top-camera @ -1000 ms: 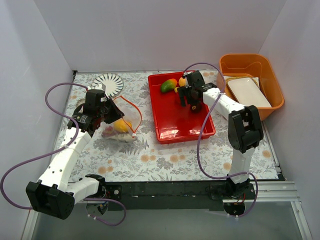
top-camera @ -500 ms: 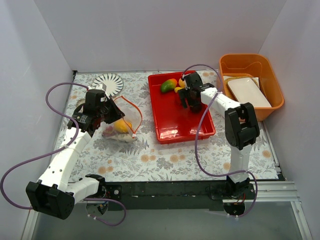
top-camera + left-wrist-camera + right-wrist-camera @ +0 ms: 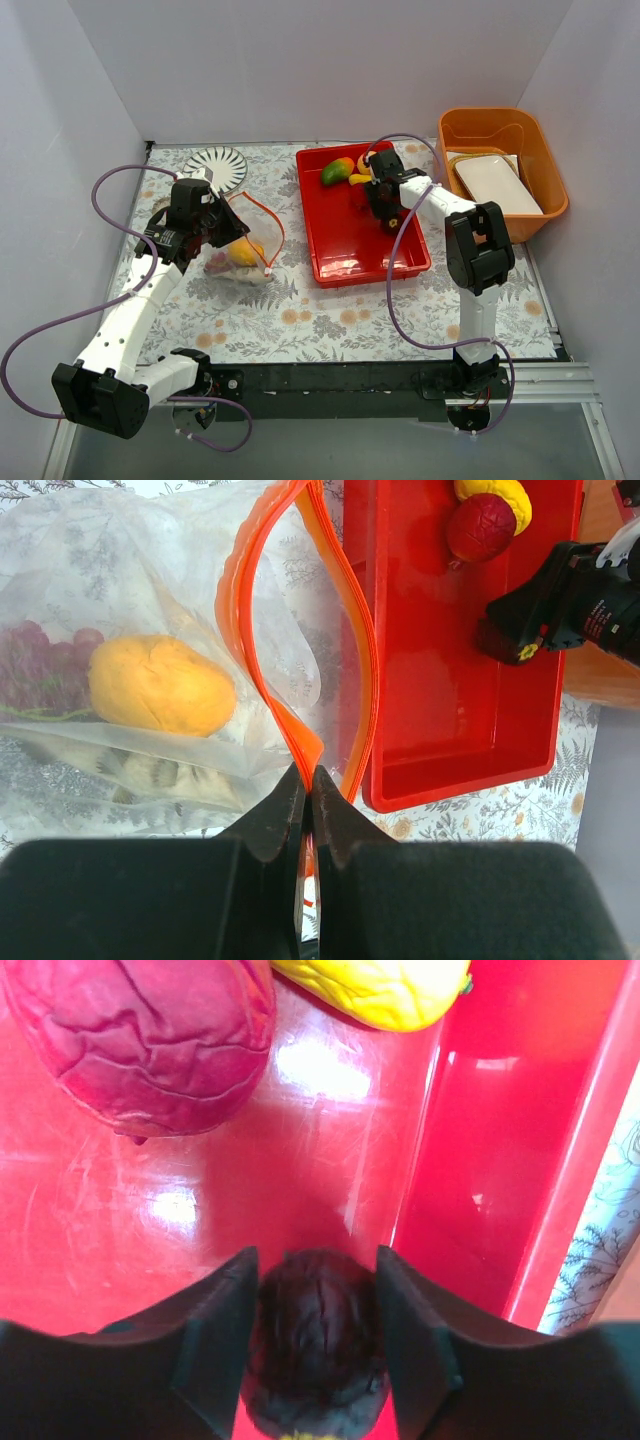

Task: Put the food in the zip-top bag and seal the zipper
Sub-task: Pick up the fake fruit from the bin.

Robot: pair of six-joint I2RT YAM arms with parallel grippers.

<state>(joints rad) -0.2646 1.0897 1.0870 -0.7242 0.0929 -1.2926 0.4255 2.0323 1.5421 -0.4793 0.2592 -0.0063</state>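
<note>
Between white walls (image 3: pixel 300 70), floral-print tabletop (image 3: pixel 330 320) (zip-top bag (image 3: pixel 255 230) left, red tray (image 3: pixel 345 245) centre)

One clear plastic bag (image 3: pixel 100 570), one red rectangular tray (image 3: pixel 345 240), one orange plastic tub (image 3: pixel 495 130). One round striped plate (image 3: pixel 217 165) at eleven o'clock.

The zip-top bag (image 3: pixel 240 250) lies on the left half of the desk, in front of a plate (image 3: pixel 217 165) that is near the back left corner. In the bag a round fruit (image 3: pixel 160 685) lies beside the grapes (image 3: pixel 40 670). The left gripper (image 3: pixel 307 780) pinches the zipper (image 3: pixel 240 630) at the near end of the bag's mouth.

Right of the bag, towards the back edge, stands the tray (image 3: pixel 340 255). The mango (image 3: pixel 337 171) lies in its back part. The plum (image 3: pixel 318 1335) sits between the fingers of the right gripper (image 3: pixel 315 1260), close to the tray's right wall. The apple (image 3: pixel 150 1040) and an oblong fruit (image 3: pixel 375 990) lie just behind it.

A tub (image 3: pixel 500 130) stands in the back right corner and holds a flat container (image 3: pixel 497 183).
</note>
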